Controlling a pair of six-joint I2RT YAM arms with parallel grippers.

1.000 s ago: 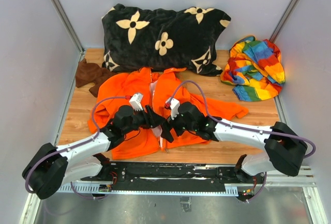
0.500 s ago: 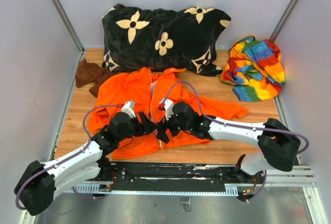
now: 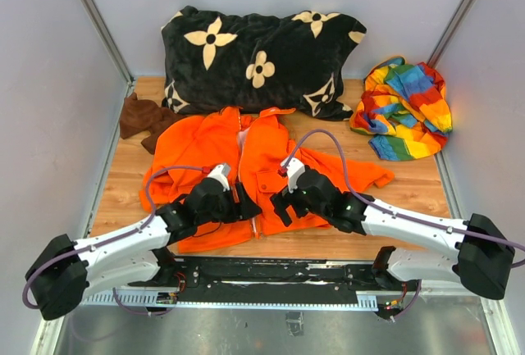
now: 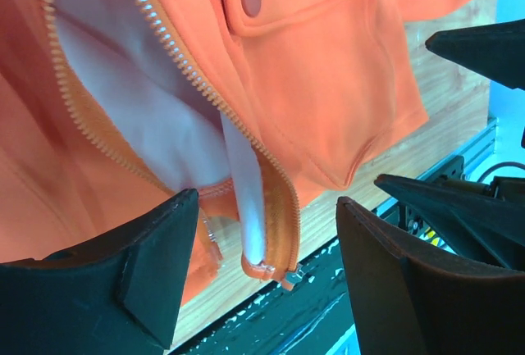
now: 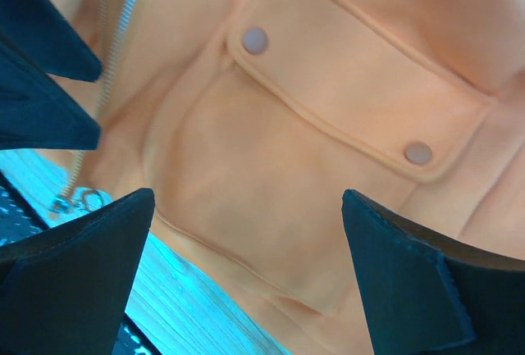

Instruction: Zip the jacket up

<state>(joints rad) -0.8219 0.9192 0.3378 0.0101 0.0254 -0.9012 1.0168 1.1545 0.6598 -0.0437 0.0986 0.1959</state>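
The orange fleece jacket [image 3: 205, 146] lies open on the wooden table, collar far, hem near. Its pale pink lining [image 4: 139, 101] shows between the two zipper rows. My left gripper [image 3: 246, 206] is open over the hem at the zipper's bottom end; the metal slider [image 4: 292, 277] lies just short of the table edge between its fingers. My right gripper [image 3: 277, 206] is open and empty over the right front panel, above the snap-flap patch pocket [image 5: 344, 125]. The zipper strip [image 5: 102, 117] shows at the left of the right wrist view.
A black cushion with cream flowers [image 3: 258, 56] lies at the back. A rainbow-striped cloth [image 3: 406, 109] is at the back right. A small dark brown cloth [image 3: 139, 117] is at the left. The black rail [image 3: 271, 277] runs along the near table edge.
The left gripper has pulled back toward the near hem. The right arm swung right and its gripper sits farther right on the right panel.
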